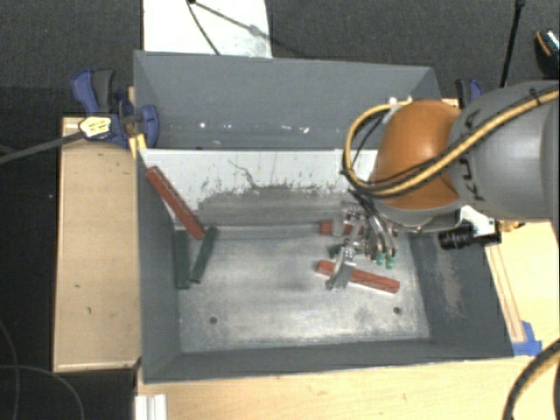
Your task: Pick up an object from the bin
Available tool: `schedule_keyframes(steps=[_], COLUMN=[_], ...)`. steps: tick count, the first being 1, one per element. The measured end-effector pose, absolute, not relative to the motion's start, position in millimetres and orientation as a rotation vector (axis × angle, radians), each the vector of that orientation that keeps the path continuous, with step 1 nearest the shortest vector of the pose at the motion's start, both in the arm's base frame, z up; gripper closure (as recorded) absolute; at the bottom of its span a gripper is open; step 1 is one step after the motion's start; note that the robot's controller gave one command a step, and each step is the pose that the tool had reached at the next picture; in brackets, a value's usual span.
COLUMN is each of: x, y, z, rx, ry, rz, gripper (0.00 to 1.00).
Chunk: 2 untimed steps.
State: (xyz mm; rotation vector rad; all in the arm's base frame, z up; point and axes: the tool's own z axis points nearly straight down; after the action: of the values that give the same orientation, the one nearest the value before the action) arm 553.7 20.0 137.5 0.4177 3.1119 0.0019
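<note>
Bin: a grey metal bin with sloping walls and a scuffed, pale floor.

Arm: the arm comes in from the right edge, bent down over the right half of the bin floor.

Wrist: an orange rounded cover sits above the hand, with yellow and black cables looped round its left side.

Hand: the hand hangs low over the floor, right of the middle and near the right wall. I cannot tell whether it is released or clenched, as its lower parts blur together with what lies under it.

Thing under the hand: a reddish-brown flat bar lies on the floor just below the hand, running left to right and tilted slightly down to the right. Its left end reaches under the hand's tip.

Beside it: a short grey strip lies slanted across the left end of that bar, touching or overlapping it. Whether the hand touches either piece cannot be told.

Behind the hand: a small red piece lies at the foot of the back wall, just left of the hand.

Left side: a long reddish-brown slat leans slantwise along the left wall, well apart from the hand.

Below the slat: a dark green bar lies along the left wall, and a grey-green bar lies tilted just beside it, their lower ends close together.
</note>
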Motion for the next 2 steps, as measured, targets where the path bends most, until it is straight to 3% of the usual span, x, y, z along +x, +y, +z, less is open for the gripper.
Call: schedule_keyframes(steps=[1,2], x=[546.5,550.7], y=[-31.8,-29.8], z=[67.1,74.1], rx=[0.546,0.538], ry=[3.096,3.085], rz=[-0.003,0.000], gripper=[0.00,1.00])
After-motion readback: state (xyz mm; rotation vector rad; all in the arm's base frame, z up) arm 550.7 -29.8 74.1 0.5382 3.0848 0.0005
